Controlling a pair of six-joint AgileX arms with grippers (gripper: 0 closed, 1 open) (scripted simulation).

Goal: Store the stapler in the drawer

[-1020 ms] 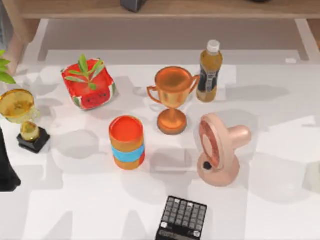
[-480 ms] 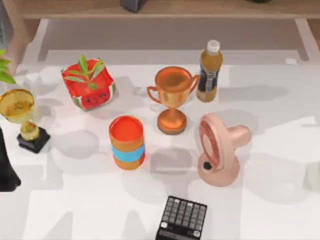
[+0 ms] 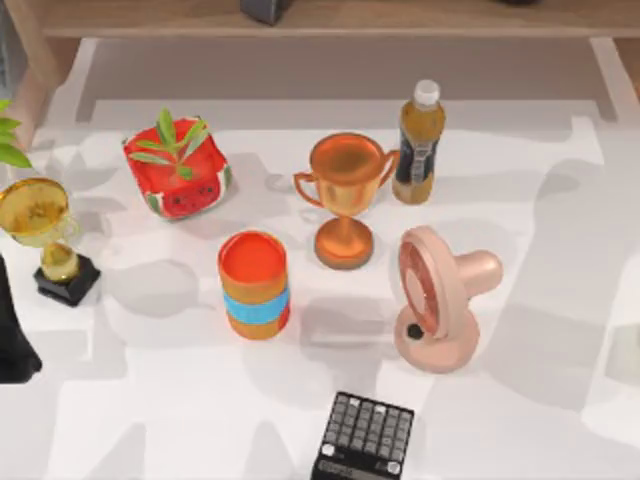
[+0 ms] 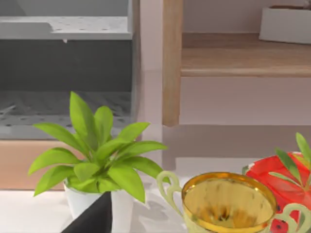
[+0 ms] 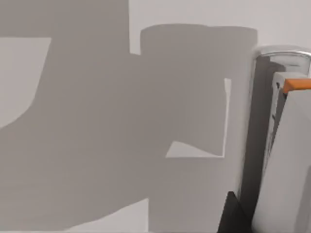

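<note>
The stapler (image 5: 287,165) is a pale grey-white wedge with a chrome edge and a small orange tab, lying on the white table in the right wrist view. A dark part of my right gripper (image 5: 234,213) sits close beside it; I cannot tell whether they touch. My left arm (image 3: 12,335) is parked at the table's left edge, and a dark tip of the left gripper (image 4: 92,218) shows in front of a potted plant (image 4: 97,160). A grey perforated compartment (image 4: 63,116), perhaps the drawer, stands behind the plant.
The table holds a gold trophy (image 3: 42,235), a watermelon-patterned pot (image 3: 178,170), an orange can (image 3: 254,285), a copper trophy (image 3: 345,195), a bottle (image 3: 418,145), a pink fan (image 3: 435,300) and a black calculator (image 3: 365,440). A wooden shelf (image 3: 330,18) runs along the back.
The large shadow on the right side of the table has spread and shifted inward. None of the objects on the table has moved, and the left arm is still.
</note>
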